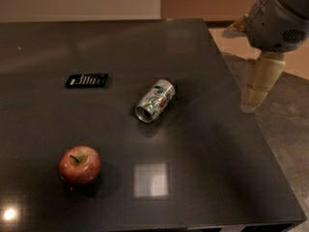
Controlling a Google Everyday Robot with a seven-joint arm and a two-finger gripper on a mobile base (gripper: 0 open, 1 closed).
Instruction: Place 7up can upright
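Your gripper [253, 94] hung beyond the table's [207, 178] right edge, holding nothing; it was spread wide open. The 7up can [155, 100] lay on its side mid-table, well apart, so it likely awaited your reach.
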